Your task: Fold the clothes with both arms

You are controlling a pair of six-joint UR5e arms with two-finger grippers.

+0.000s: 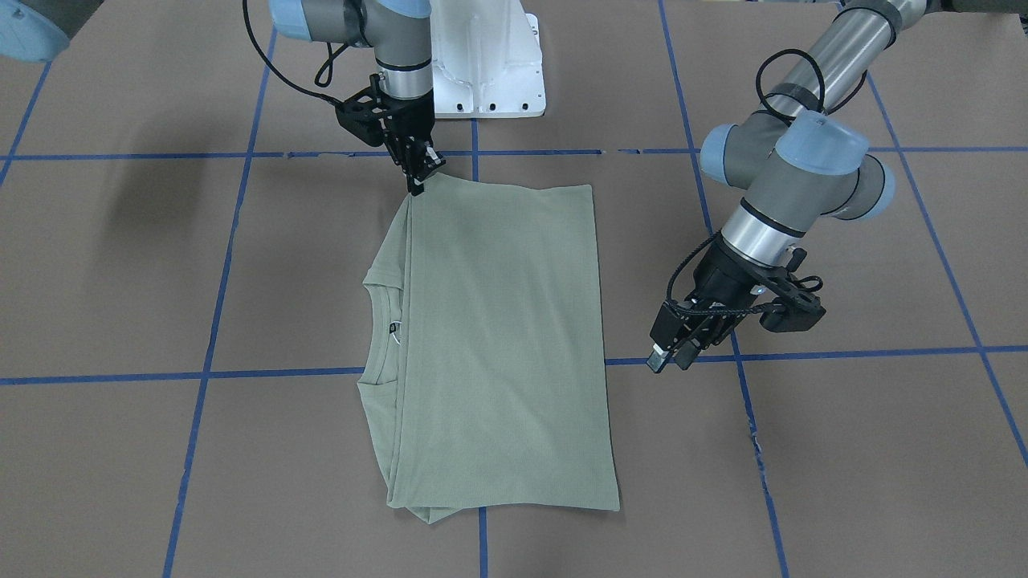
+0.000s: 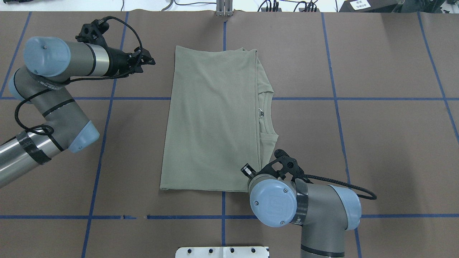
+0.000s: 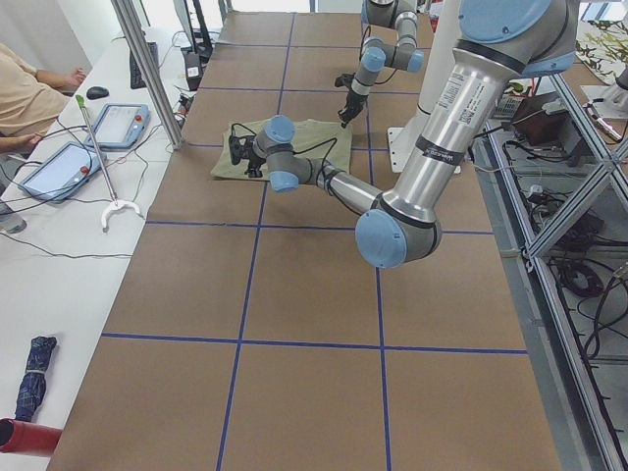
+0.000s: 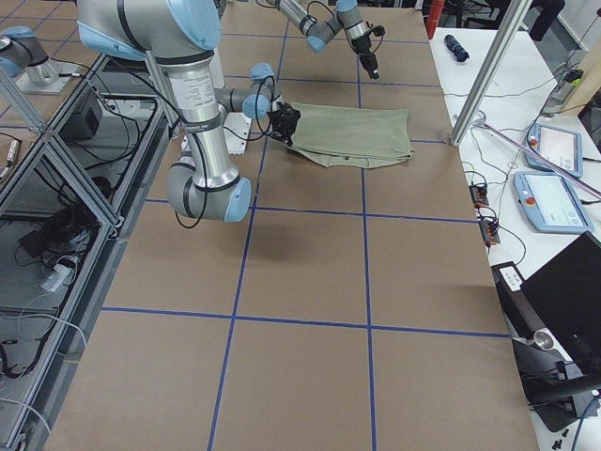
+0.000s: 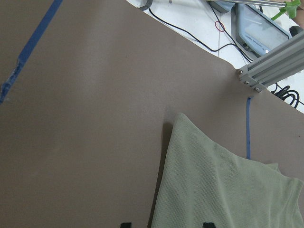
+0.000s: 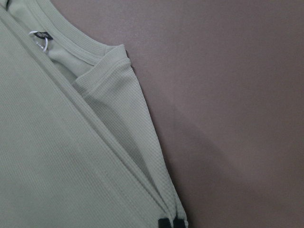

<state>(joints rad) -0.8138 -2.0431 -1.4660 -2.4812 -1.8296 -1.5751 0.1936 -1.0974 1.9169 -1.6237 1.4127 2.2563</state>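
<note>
The sage-green shirt [image 1: 498, 337] is laid flat on the brown table [image 1: 843, 449], folded lengthwise, directly in front of the white pedestal base [image 1: 490, 72]. Its ribbed collar [image 1: 384, 321] is left exposed along one long side, and the black neck label [image 6: 42, 35] is seen inside it. The shirt corner nearest the base is pinched by the right gripper [image 1: 418, 186], its fingertips pressed together on the fabric edge. The left gripper [image 1: 668, 360] is held farther from the base, apart from the shirt's other long side, with its fingers partly open.
</note>
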